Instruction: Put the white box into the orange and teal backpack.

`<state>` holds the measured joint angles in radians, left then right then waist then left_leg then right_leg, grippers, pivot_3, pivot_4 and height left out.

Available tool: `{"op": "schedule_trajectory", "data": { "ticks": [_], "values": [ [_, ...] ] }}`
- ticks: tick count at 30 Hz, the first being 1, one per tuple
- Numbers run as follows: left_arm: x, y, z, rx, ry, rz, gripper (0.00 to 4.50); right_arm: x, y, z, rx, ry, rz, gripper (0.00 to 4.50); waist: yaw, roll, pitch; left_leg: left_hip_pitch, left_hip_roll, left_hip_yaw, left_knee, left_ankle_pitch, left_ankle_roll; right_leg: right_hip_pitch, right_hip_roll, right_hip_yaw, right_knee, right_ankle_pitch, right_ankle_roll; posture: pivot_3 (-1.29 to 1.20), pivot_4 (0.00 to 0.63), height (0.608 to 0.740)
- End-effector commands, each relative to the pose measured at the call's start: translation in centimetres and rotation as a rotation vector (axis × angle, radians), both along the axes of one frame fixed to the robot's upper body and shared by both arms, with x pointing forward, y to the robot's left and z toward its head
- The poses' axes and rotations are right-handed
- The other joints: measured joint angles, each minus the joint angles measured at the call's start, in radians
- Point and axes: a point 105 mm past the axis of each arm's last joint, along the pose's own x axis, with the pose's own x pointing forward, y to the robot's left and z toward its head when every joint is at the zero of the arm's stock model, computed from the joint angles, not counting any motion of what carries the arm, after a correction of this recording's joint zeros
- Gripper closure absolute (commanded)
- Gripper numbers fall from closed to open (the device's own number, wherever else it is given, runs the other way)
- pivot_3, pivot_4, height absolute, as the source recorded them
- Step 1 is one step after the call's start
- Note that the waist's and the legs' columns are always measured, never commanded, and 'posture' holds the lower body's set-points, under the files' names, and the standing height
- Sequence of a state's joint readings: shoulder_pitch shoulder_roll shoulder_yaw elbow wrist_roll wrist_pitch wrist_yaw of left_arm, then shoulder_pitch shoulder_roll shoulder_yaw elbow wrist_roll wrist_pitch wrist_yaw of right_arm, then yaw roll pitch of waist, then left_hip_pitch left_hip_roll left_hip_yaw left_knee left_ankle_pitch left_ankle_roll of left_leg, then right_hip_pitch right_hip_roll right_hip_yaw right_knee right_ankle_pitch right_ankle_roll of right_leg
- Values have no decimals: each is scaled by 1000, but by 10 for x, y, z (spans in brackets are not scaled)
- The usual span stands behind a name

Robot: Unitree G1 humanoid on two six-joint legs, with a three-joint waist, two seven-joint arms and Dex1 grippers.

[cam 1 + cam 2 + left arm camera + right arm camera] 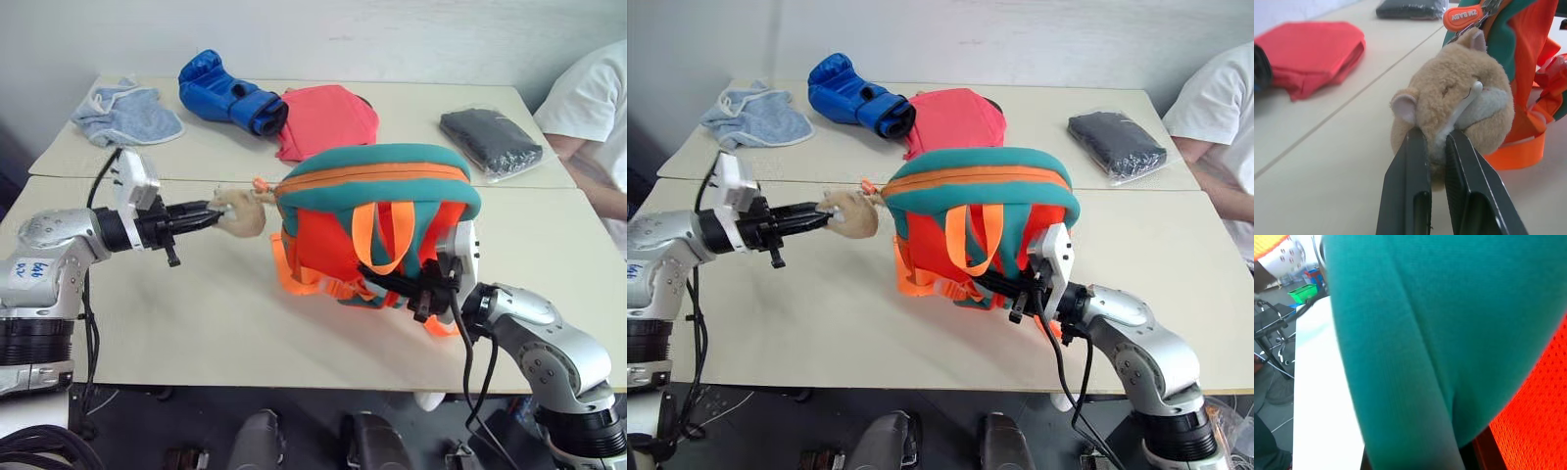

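Left gripper (1437,147) has its fingers clenched on the tan plush animal (1459,105) hanging off the zipper end of the orange and teal backpack (377,211). Right gripper (431,284), fingers clamped on the backpack's strap side, props it upright on the worktop (196,313). The zipper runs across the top, stretching right from the left fingers. I can't spot the white box.

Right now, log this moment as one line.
left claw: shut on tan plush animal | right claw: shut on orange and teal backpack
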<state>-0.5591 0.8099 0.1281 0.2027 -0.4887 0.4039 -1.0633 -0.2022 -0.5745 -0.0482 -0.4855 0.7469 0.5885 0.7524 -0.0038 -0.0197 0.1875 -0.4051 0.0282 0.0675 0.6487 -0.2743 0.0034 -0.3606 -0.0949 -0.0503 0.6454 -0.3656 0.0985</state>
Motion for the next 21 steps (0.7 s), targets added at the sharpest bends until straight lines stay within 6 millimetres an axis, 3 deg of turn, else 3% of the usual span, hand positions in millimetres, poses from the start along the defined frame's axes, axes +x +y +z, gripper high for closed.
{"op": "schedule_trajectory", "data": {
  "ticks": [1,6,9,12,15,17,21],
  "values": [
    [2,9,-27,29,96,57,4368,-6,-5,11,27,-55,-26,4500,-1,0,0,0,0,0,0,0,0,0,0,0,0,0,0,0,150,740],
    [-4,-13,-79,149,167,-4,4368,-8,-7,8,39,-47,-41,4500,-1,0,0,1,0,0,0,0,0,0,0,1,0,0,0,0,150,740],
    [-8,-34,-87,96,168,-58,4368,-10,-7,9,64,-47,-45,4500,1,0,0,1,0,0,0,0,0,0,0,0,1,0,0,0,150,740],
    [-13,-55,-82,21,142,-104,4368,-13,-6,12,98,-56,-33,4500,3,0,0,1,0,0,1,0,1,1,-1,0,0,0,0,0,150,740],
    [-18,-61,-79,24,125,-122,4368,-15,-7,17,164,-59,-32,4500,4,0,0,1,0,-1,1,0,1,1,-1,0,1,0,0,0,150,740],
    [-19,-59,-77,45,98,-107,4368,-16,-8,19,172,-65,-31,3826,3,0,0,0,0,-1,1,0,1,1,-1,0,0,0,0,0,150,740],
    [-24,-46,-55,18,11,-86,3073,-19,-21,13,70,-126,-56,2523,2,0,0,0,0,-1,0,0,1,1,-1,0,0,0,0,0,150,740]
  ]
}}
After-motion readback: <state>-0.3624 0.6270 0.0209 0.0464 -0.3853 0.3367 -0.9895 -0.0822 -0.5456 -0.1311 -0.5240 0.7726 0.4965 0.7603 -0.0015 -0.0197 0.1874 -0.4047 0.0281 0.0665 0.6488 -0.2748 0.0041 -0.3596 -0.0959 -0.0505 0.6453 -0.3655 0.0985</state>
